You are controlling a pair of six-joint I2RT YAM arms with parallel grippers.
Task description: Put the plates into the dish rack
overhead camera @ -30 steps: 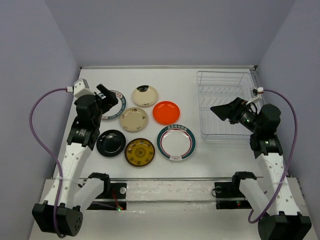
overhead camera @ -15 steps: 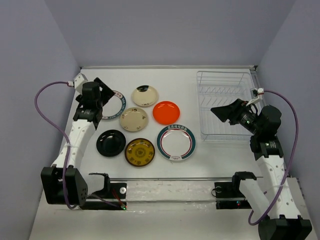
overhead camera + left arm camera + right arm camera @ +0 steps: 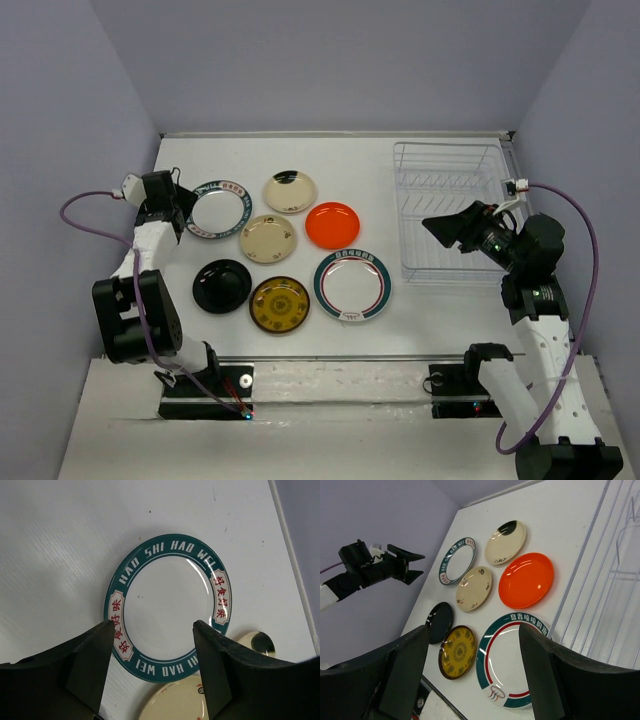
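Note:
Seven plates lie flat on the white table. The small teal-rimmed plate (image 3: 218, 208) is at the far left, with a cream plate with a dark patch (image 3: 290, 191), a cream plate (image 3: 267, 237), the orange-red plate (image 3: 333, 224), the black plate (image 3: 222, 285), the amber plate (image 3: 279, 304) and the larger teal-rimmed plate (image 3: 352, 284) around it. My left gripper (image 3: 183, 207) is open and empty, just left of the small teal-rimmed plate (image 3: 167, 607) and above it. My right gripper (image 3: 445, 228) is open and empty, held above the left front of the white wire dish rack (image 3: 450, 210).
The rack holds no plates and stands at the back right, close to the right wall. The left wall is close behind my left arm. A metal rail (image 3: 330, 357) runs along the table's near edge.
My left arm has swung left and back, and its gripper has moved off the small teal-rimmed plate, which now shows whole. The right arm has barely moved.

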